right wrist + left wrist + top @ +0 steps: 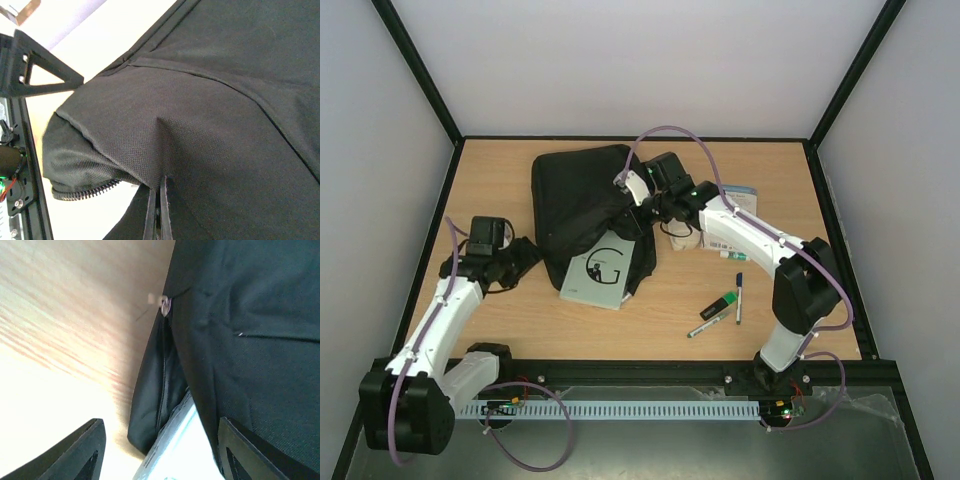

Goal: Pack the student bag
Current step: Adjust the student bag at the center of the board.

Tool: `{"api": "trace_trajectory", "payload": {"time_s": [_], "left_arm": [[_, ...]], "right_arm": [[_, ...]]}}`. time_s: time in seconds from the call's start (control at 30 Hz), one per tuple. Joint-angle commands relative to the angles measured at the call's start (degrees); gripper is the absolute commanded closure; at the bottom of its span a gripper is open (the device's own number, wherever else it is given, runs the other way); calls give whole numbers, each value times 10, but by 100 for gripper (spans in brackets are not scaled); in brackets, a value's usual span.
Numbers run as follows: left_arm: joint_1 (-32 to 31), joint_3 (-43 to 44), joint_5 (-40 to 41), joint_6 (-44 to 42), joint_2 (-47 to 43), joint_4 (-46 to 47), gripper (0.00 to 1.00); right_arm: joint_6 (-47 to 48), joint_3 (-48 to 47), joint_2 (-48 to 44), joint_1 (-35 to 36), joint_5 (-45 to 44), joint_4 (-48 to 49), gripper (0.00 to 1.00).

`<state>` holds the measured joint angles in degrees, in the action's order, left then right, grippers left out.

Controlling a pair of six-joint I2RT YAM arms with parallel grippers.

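The student bag point(582, 195) lies slumped on the wooden table point(490, 180), towards its far side and left of centre, with its open mouth facing the arms. A pale grey book point(596, 272) with a large dark "G" on the cover sticks out of that mouth, its far end under the black fabric and its near end on the table.

The right gripper point(637, 220) is at the bag's right edge. In the right wrist view its jaws are pressed together on a pinch of the bag's cloth, and creases fan out from the fingertips point(151, 210). A run of zip teeth point(85, 192) curves just left of them.

The left gripper point(518, 260) sits just beside the bag's left side, low over the table. Its jaws stand wide apart. In the left wrist view the bag's corner and the book's pale edge lie between the fingers point(75, 452), unclamped, and a small zip pull point(165, 305) shows farther up.

To the right of the bag and nearer the arms lie a green highlighter point(722, 302), a dark-capped pen point(739, 296) and another pen point(707, 323).
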<state>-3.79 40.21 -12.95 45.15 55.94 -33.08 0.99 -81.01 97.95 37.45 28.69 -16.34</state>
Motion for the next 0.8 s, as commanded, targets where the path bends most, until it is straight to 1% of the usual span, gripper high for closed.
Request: {"api": "trace_trajectory", "payload": {"time_s": [0.0,0.13,0.2,0.27,0.33,0.4,0.5,0.63,0.77], "left_arm": [[-23,-35,-36,11,-4,-18,37],[-49,-92,-64,40,-6,14,41],[-74,-107,-67,49,-11,28,45],[-92,-114,-63,54,-14,29,46],[-102,-110,-45,54,-27,17,44],[-103,-98,-16,50,-40,0,40],[-103,-85,0,52,-44,-22,39],[-116,-89,-19,80,-63,-32,44],[-143,-68,-1,91,-102,-61,49]], "right_arm": [[-12,-32,8,-6,32,24,99],[-14,-36,12,-7,38,22,99],[-14,-36,14,-7,39,22,99],[-15,-36,16,-7,40,22,99],[-15,-37,16,-8,40,22,99],[-15,-37,16,-8,40,22,99],[-16,-35,16,-9,31,23,99],[-20,-34,18,-17,28,22,99],[-22,-33,18,-20,33,23,99]]}}
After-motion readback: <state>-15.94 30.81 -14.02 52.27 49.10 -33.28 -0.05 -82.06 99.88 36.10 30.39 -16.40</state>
